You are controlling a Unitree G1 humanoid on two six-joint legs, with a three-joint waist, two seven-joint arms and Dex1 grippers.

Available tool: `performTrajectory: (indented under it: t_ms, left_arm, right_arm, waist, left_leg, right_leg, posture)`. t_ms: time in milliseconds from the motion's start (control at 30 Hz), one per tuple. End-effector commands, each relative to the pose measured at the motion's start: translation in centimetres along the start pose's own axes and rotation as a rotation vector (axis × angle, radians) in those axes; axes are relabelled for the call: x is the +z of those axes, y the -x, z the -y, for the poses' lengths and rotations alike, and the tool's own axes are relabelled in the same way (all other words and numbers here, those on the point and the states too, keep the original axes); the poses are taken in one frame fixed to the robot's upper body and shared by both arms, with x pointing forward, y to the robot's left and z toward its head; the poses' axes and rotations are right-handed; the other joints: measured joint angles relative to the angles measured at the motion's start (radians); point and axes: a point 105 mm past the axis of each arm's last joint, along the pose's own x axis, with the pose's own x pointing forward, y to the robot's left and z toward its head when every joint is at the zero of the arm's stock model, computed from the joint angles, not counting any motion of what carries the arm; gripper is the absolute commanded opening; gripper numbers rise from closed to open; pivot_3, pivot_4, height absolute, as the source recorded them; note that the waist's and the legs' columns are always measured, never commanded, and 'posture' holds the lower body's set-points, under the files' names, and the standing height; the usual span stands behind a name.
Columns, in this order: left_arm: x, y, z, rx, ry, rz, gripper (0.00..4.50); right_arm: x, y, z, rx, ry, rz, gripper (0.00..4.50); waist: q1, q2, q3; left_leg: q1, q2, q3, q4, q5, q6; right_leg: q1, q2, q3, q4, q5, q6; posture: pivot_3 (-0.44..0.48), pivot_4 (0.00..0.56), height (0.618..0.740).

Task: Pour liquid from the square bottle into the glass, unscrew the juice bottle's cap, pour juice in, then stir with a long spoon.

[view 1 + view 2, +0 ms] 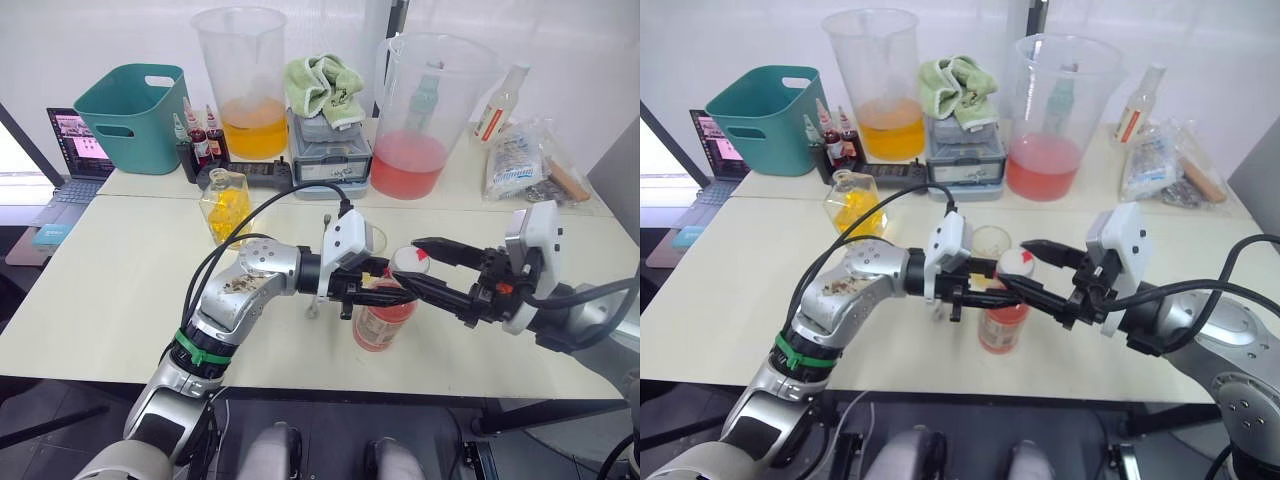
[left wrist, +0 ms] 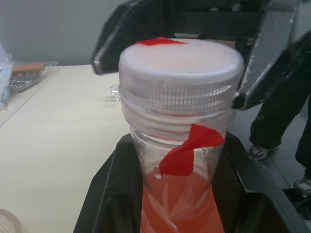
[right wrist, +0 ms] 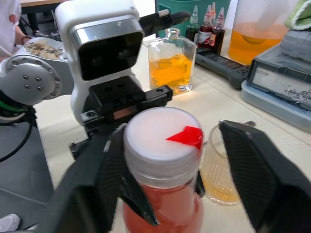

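Juice bottle (image 1: 384,318): clear, pinkish-red liquid; cap (image 3: 163,138) white with a red tape patch. Square bottle (image 1: 225,206): clear, yellow liquid. Glass (image 3: 219,167): faintly frosted, contents pale yellow, possibly amber. Pitchers: left one (image 1: 244,78) holds orange liquid, right one (image 1: 426,110) pink-red. Bin (image 1: 133,115): teal. Cloth (image 1: 323,86): light green. Table (image 1: 120,290): cream. Gripper fingers (image 3: 257,174): black.

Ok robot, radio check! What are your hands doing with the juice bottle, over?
Left gripper shut on juice bottle, holding it upright. Right gripper open around its cap, cap not off yet. Glass stands just behind, over.
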Motion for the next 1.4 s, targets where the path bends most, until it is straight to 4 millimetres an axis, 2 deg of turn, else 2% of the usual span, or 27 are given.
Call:
performTrajectory:
  t_ms: [33, 300, 433, 667, 733, 767, 900, 1033, 1400]
  left_arm:
    - [-0.9, -0.5, 0.6, -0.039, 0.032, -0.03, 1.51]
    - [-0.9, -0.1, 0.8, -0.025, 0.019, -0.04, 1.51]
    - [-1.0, 0.2, 1.0, -0.025, 0.016, -0.054, 1.51]
    - [-1.0, 0.5, 1.2, -0.02, 0.016, -0.066, 1.51]
    - [-1.0, 0.6, 1.3, -0.02, 0.021, -0.068, 1.51]
    - [-1.0, 0.6, 1.3, -0.02, 0.025, -0.068, 1.51]
    - [-0.9, 0.5, 1.4, -0.023, 0.03, -0.064, 1.51]
    - [-0.8, 0.2, 1.4, -0.031, 0.034, -0.056, 1.51]
    - [-0.9, 0.0, 1.5, -0.044, 0.04, -0.051, 1.51]
  right_arm:
    - [0.6, -0.1, -0.2, 0.044, 0.025, 0.023, 1.71]
    - [0.4, -0.8, -0.6, 0.339, 0.095, -0.018, 1.7]
    - [0.7, -1.5, 0.6, 0.542, 0.193, -0.054, 1.7]
    - [1.8, -2.6, 2.5, 0.746, 0.231, -0.103, 1.7]
    - [2.2, -2.5, 2.6, 0.777, 0.218, -0.108, 2.77]
    - [2.3, -2.3, 2.6, 0.786, 0.216, -0.113, 3.11]
    - [2.9, -2.0, 2.6, 0.772, 0.207, -0.102, 4.44]
    - [3.3, -1.1, 2.6, 0.658, 0.202, -0.064, 4.48]
    - [2.7, 0.2, 1.4, 0.314, 0.147, -0.034, 4.48]
  waist:
    - [0.0, 0.0, 0.0]
    - [-0.01, 0.0, 0.0]
    - [-0.018, 0.0, 0.0]
    - [-0.024, 0.0, 0.0]
    - [-0.024, 0.0, 0.0]
    - [-0.024, 0.0, 0.0]
    - [-0.021, 0.0, 0.0]
    - [-0.016, 0.0, 0.0]
    - [-0.012, 0.0, 0.0]
  left_leg:
    - [0.0, 0.0, 0.0, 0.0, 0.0, 0.0]
    - [0.0, 0.0, 0.0, 0.0, 0.0, 0.0]
    - [0.0, 0.0, 0.0, 0.0, 0.0, 0.0]
    - [0.001, 0.0, 0.0, 0.0, 0.0, 0.0]
    - [0.001, 0.0, 0.0, 0.0, 0.0, 0.0]
    - [0.001, 0.001, 0.0, 0.0, 0.0, 0.0]
    - [0.001, 0.0, 0.001, 0.0, 0.0, 0.0]
    - [0.0, 0.0, 0.001, -0.001, 0.0, 0.0]
    - [0.0, 0.001, 0.001, -0.001, 0.0, 0.0]
  right_leg:
    - [0.0, 0.0, 0.0, 0.0, 0.0, 0.0]
    - [0.0, 0.0, 0.0, 0.0, 0.0, 0.0]
    - [0.0, 0.001, 0.0, 0.0, 0.0, 0.0]
    - [-0.001, 0.001, 0.001, 0.001, -0.001, 0.0]
    - [-0.002, 0.001, 0.001, 0.002, -0.001, 0.0]
    - [-0.002, 0.001, 0.001, 0.002, -0.001, 0.0]
    - [-0.002, 0.001, 0.001, 0.002, 0.0, 0.0]
    - [-0.001, 0.0, 0.0, 0.002, 0.0, 0.0]
    - [-0.001, 0.0, 0.0, 0.001, 0.0, 0.0]
  posture:
    - [0.0, 0.15, 0.736]
    - [0.0, 0.15, 0.736]
    - [0.0, 0.15, 0.736]
    - [0.0, 0.15, 0.736]
    - [0.0, 0.15, 0.736]
    - [0.0, 0.15, 0.736]
    - [0.0, 0.15, 0.736]
    - [0.0, 0.15, 0.736]
    - [0.0, 0.15, 0.736]
